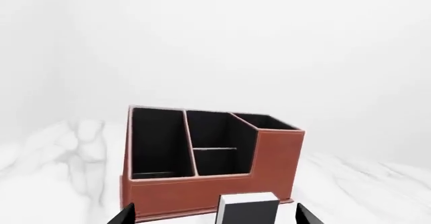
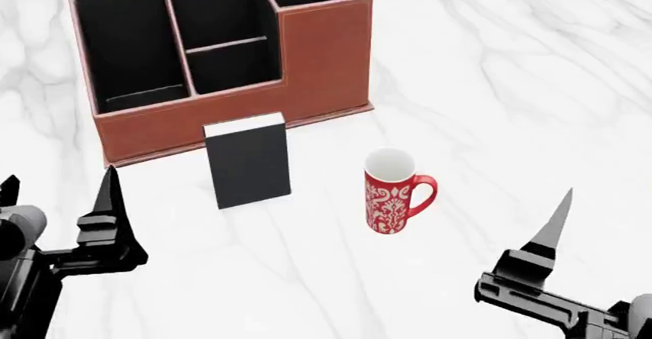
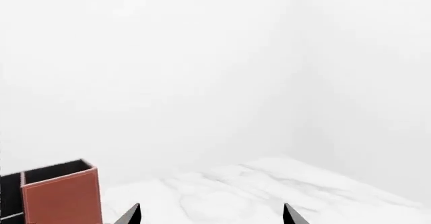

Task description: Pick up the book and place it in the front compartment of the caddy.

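Observation:
The black book (image 2: 247, 165) with a white top page edge stands upright on the marble table, just in front of the reddish-brown caddy (image 2: 326, 56). The caddy's middle column is split by a low cross divider. Its half against the tall far wall is the back compartment (image 2: 216, 14), which is empty, as it also appears in the left wrist view (image 1: 210, 128). My left gripper (image 2: 59, 188) is open and empty, low and left of the book. In the left wrist view the book (image 1: 248, 211) sits between its open fingers (image 1: 126, 213). My right gripper (image 3: 211, 215) is open and empty, with one finger (image 2: 551, 228) showing at lower right.
A red patterned mug (image 2: 392, 194) stands upright right of the book, between it and my right gripper. The marble table (image 2: 509, 87) extends right of the caddy. The caddy's large end cells (image 2: 127, 45) are empty.

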### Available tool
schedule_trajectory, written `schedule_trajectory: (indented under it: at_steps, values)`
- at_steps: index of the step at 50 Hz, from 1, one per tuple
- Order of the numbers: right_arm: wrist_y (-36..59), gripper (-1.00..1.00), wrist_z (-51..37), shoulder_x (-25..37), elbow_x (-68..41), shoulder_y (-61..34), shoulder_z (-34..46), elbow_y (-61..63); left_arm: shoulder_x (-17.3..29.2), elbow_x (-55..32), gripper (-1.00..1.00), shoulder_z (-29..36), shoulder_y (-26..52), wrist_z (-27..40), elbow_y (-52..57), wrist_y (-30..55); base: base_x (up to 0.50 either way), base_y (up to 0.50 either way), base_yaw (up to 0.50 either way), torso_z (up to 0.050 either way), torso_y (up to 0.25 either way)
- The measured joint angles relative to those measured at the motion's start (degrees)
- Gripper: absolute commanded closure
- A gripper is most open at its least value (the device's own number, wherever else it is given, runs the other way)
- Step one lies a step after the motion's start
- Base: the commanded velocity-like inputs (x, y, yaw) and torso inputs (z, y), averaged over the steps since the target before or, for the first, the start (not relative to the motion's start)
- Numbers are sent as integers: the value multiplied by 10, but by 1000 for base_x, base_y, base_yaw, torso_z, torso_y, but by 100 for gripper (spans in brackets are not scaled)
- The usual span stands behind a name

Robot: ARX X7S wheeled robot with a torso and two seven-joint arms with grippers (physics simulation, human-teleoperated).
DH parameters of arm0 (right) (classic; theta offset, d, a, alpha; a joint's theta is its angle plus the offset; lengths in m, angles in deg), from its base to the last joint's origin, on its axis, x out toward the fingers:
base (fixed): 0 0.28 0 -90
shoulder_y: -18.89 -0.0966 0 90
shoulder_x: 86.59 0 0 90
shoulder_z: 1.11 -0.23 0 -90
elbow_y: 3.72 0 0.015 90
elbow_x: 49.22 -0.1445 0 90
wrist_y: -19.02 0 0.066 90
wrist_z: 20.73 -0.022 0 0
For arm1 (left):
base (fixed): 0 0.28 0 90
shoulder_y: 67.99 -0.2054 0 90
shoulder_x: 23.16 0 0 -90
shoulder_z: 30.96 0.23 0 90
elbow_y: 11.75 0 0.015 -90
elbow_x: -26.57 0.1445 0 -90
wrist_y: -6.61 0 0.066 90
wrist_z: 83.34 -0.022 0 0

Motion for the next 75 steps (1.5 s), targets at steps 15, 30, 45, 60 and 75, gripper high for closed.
schedule_trajectory:
  at_steps: [15,30,45,60,75]
  values:
    - [46,-100,-21,15,-60,-7,-127,111,22,5,-100,10,94,12,-28,7,328,35,0,0,0]
    - [51,-100,-34,21,-78,1,-161,160,37,-6,-100,1,120,12,-40,-4,367,0,0,0,0]
    - [37,-100,-39,21,-95,16,-179,178,45,-20,-100,-12,124,13,-43,-13,500,0,0,0,1]
    - [44,-100,-51,30,-113,11,-187,187,47,-36,-100,-21,134,16,-46,-19,500,0,0,0,1]
    - [48,-100,-58,40,-130,8,-190,193,51,-47,-100,-25,142,20,-52,-19,500,0,0,0,1]
